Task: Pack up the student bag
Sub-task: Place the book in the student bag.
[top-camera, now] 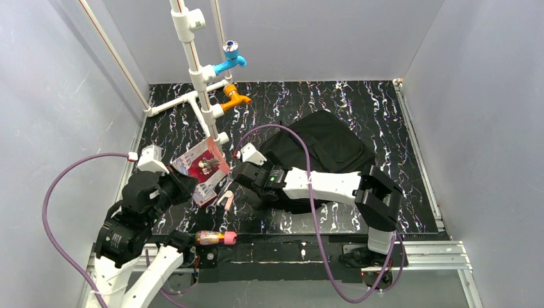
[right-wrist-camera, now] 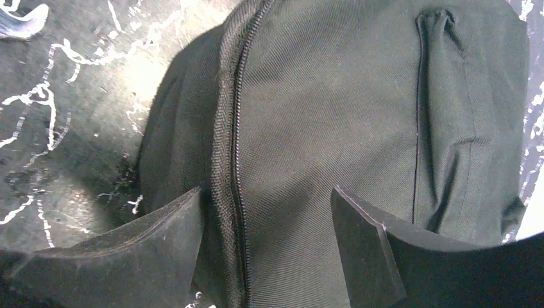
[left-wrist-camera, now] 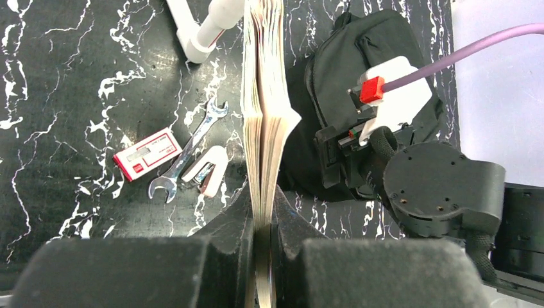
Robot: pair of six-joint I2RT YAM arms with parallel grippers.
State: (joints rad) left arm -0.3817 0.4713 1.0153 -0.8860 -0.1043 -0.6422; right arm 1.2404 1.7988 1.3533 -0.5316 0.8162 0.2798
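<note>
The student bag is a black fabric backpack lying flat right of the table's middle. It also shows in the left wrist view and fills the right wrist view. My left gripper is shut on a red-covered book and holds it on edge above the table, left of the bag; its pages stand between the jaws. My right gripper is open at the bag's left edge, its fingers astride the closed zipper, around.
A wrench, a red-and-white box and a pink-and-white stapler lie on the table under the book. A pink-capped tube lies at the near edge. A white pipe rig with blue and orange taps stands at the back left.
</note>
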